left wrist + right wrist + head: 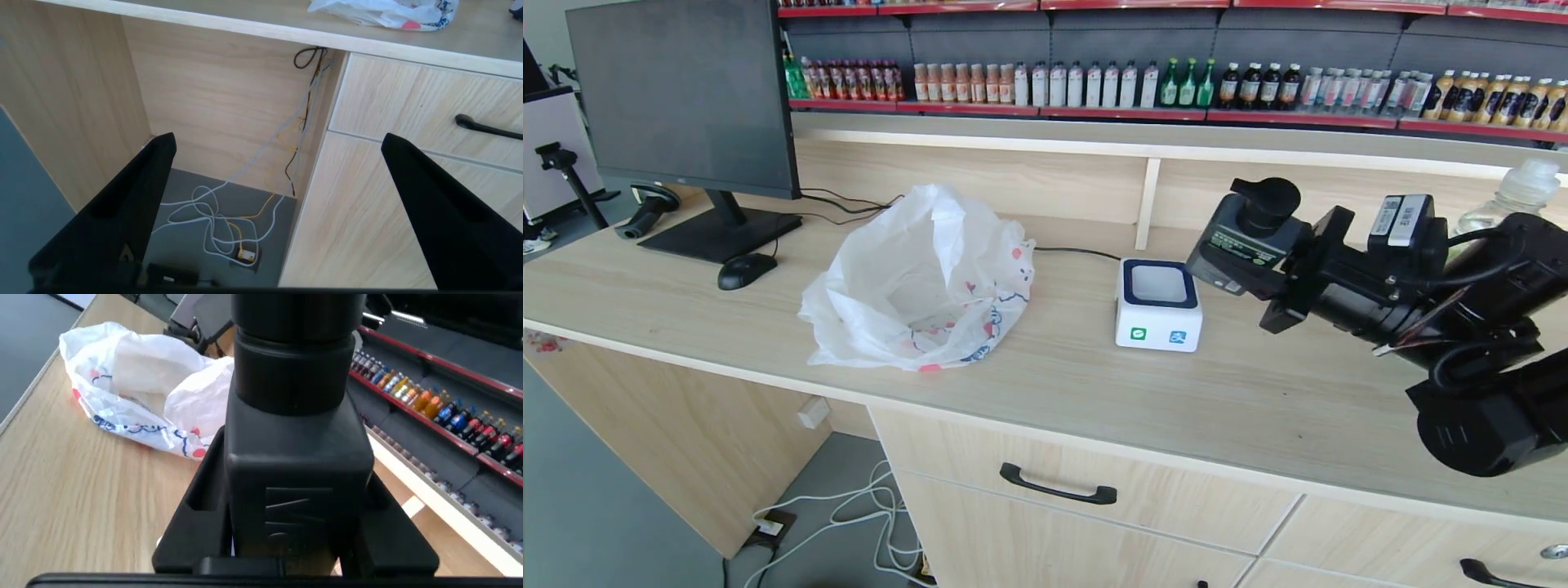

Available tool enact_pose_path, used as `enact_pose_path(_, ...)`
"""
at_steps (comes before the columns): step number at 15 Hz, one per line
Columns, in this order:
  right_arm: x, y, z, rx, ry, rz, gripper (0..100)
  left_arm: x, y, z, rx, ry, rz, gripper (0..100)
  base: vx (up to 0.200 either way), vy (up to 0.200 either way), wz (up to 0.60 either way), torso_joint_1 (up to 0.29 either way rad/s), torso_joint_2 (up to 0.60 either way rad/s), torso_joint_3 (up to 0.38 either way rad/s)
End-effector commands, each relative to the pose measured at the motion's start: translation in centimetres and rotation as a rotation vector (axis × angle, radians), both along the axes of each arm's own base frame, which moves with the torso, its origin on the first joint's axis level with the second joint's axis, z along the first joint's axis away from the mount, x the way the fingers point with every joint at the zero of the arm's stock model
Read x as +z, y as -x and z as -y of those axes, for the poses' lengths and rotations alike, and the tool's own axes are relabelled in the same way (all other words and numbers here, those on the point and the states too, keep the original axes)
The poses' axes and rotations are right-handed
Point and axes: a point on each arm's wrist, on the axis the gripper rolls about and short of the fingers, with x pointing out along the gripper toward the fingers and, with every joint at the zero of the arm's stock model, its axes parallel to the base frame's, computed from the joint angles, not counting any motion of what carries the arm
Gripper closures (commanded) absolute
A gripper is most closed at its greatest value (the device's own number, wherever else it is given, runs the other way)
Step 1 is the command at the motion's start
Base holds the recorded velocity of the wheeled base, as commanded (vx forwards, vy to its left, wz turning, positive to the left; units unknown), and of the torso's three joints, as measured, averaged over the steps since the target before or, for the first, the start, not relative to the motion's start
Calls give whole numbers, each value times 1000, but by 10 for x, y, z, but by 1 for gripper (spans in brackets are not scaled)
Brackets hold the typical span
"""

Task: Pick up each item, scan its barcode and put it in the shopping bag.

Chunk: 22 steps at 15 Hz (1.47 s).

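Observation:
My right gripper (1294, 269) is shut on a dark boxy container with a black round cap (1245, 233). It holds the container tilted in the air just right of the white barcode scanner (1158, 304), which has a glass top. In the right wrist view the container (294, 441) stands between both fingers. The white plastic shopping bag (923, 278) lies open on the counter left of the scanner, and the right wrist view has the bag (139, 384) beyond the container. My left gripper (278, 140) hangs open below the counter edge, facing the cabinet front, with nothing in it.
A monitor (686, 90), a mouse (746, 269) and a handheld scanner (645, 212) stand at the counter's left end. A clear bottle (1515, 196) sits far right. Drink shelves line the back. Cables (221, 220) lie on the floor under the counter.

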Motion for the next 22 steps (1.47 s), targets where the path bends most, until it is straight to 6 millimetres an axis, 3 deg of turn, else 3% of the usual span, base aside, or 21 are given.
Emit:
enact_pose_path(1, 17, 30, -4, -14, -73, -20, 100, 0, 0, 0, -1, 0, -1, 0, 0, 0, 0, 0, 0, 0)
enact_pose_path(3, 11, 47, -16, -88, -209, -164, 100, 0, 0, 0, -1, -1, -1, 0, 0, 0, 0, 0, 0, 0)
enact_pose_path(6, -6, 54, -11, -321, -367, -306, 100, 0, 0, 0, -1, -1, -1, 0, 0, 0, 0, 0, 0, 0)
enact_pose_path(9, -13, 56, -7, -439, -452, -363, 100, 0, 0, 0, -1, -1, -1, 0, 0, 0, 0, 0, 0, 0)
enact_pose_path(13, -23, 64, -4, -473, -448, -412, 100, 0, 0, 0, -1, -1, -1, 0, -200, 0, 0, 7, 4, -2)
enact_pose_path(18, -21, 62, -4, -472, -457, -403, 100, 0, 0, 0, -1, 0, -1, 0, -200, 0, 0, -2, 0, 8)
enact_pose_path(22, -20, 59, 6, -502, -475, -400, 100, 0, 0, 0, -1, 0, -1, 0, 0, 50, 0, -2, -2, 2)
